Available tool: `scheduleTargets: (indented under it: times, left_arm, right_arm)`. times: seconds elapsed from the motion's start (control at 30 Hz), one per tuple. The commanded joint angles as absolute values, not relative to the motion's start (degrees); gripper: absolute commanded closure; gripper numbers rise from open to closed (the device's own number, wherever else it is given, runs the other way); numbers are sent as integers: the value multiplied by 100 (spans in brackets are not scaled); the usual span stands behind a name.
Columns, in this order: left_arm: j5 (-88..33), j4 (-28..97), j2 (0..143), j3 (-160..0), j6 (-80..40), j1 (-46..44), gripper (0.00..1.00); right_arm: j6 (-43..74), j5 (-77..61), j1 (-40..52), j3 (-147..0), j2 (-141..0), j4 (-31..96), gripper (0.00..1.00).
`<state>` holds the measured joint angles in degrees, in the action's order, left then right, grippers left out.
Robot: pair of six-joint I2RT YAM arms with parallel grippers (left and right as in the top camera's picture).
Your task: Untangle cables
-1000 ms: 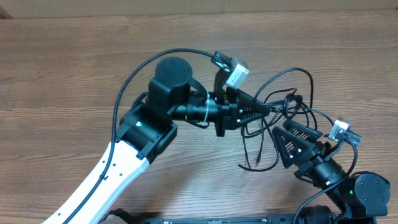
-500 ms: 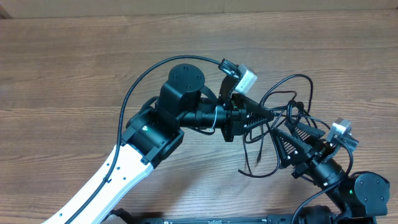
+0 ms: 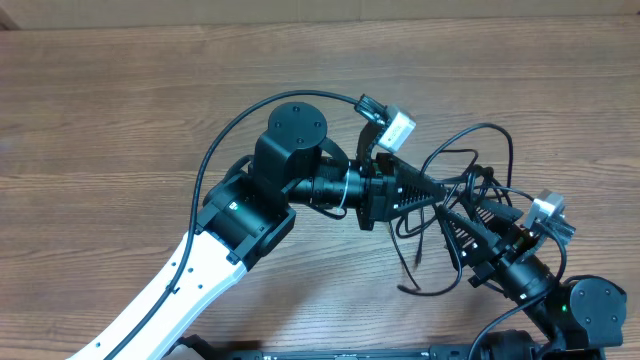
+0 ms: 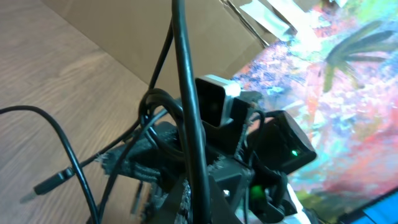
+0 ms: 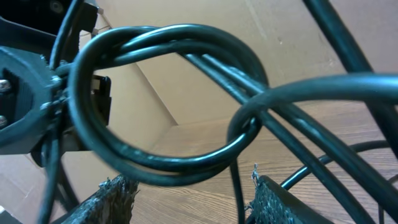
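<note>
Black cables: several thin cords knotted into one tangle, held up between my two grippers over the right half of the wood-grain table. Wide loops arch out toward the far side and one loose strand droops toward the near edge. Left gripper: reaches in from the left, pointing right, jaws clenched tight on a strand at the left side of the tangle. In the left wrist view that cord rises from between my fingers and crosses the whole picture. Plug connector: small, black, at the end of a free strand, low on the left of that view; whether it touches the wood I cannot tell. Right gripper: comes up from the near right corner, pointing toward the tangle, close to the left gripper's tip, jaws released and standing apart. Fingertips: the right pair, rough-textured, show at the bottom of the right wrist view, one on each side. A doubled loop of cord fills the picture above them, and one thin strand drops through the gap. White wrist camera: mounted atop the left gripper, on its far side.
</note>
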<state>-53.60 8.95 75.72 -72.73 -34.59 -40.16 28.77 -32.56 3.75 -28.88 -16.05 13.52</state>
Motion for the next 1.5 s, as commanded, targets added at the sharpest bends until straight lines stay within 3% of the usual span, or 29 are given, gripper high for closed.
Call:
scheduleTargets:
  times: [0.0,0.07,0.1,0.2,0.6,0.97,1.2,1.47]
  left_arm:
    - [-5854,860,7566,-7338,-3605,-4053,96]
    - [-5852,860,7566,-7338,-3603,-4053,96]
    - [-5848,856,7566,-7338,-3603,-4053,96]
    - [-5782,856,7566,-7338,-3599,-4053,96]
    - [-4410,860,7566,-7338,-3601,-4040,96]
    - [-1905,1009,7566,-7338,-3948,-3885,96]
    - [-64,1619,7566,-7338,-4950,-3581,96]
    - [860,2622,7566,-7338,-6239,-3280,96]
  right_arm:
    - [2836,-3070,346,-3006,-1562,1422,42]
    - [2836,-3072,346,-3006,-1562,1422,56]
    - [2838,-3074,346,-3006,-1562,1422,70]
    - [2838,-3072,346,-3006,-1562,1422,95]
    - [2838,-3079,346,-3006,-1562,1426,96]
    - [2792,-3232,346,-3006,-1562,1424,96]
    - [2648,-3339,346,-3006,-1562,1422,96]
    - [2648,-3334,346,-3006,-1562,1422,96]
